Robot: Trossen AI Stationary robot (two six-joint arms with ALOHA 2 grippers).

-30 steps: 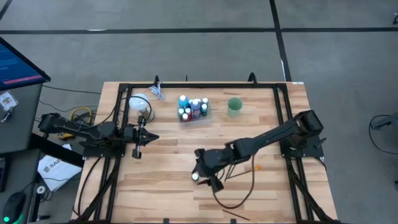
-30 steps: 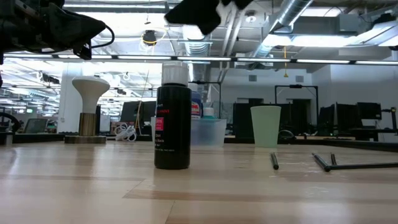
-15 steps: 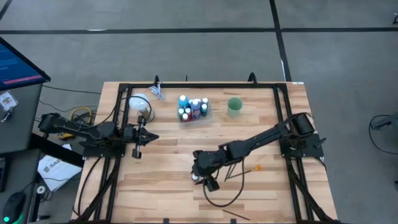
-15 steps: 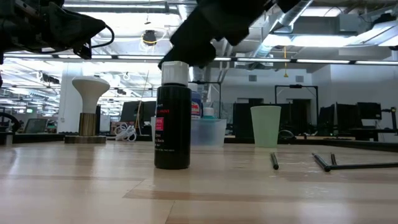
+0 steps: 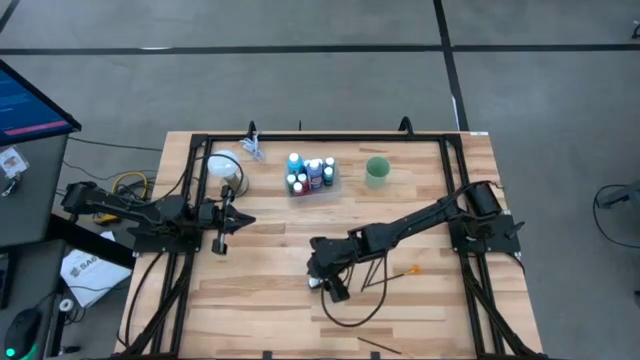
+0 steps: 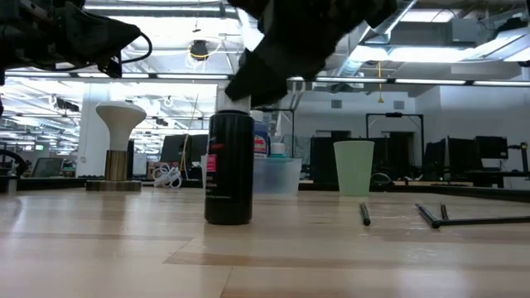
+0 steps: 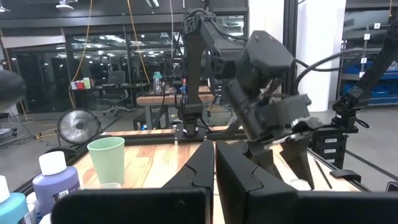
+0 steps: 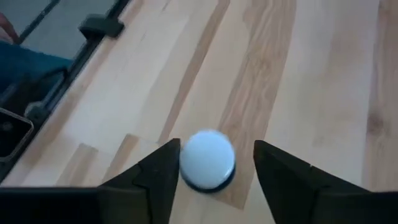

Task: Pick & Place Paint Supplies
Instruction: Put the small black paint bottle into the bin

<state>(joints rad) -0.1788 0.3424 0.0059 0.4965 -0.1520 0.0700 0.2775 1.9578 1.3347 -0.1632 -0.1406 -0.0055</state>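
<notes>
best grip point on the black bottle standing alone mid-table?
Take the black bottle at its neck, just under the white cap, coming straight down from above. It stands upright with bare wood all around, so a vertical approach looks clear. The right gripper hangs over it, open, a finger on either side of the cap. The left gripper waits at the table's left.
</notes>
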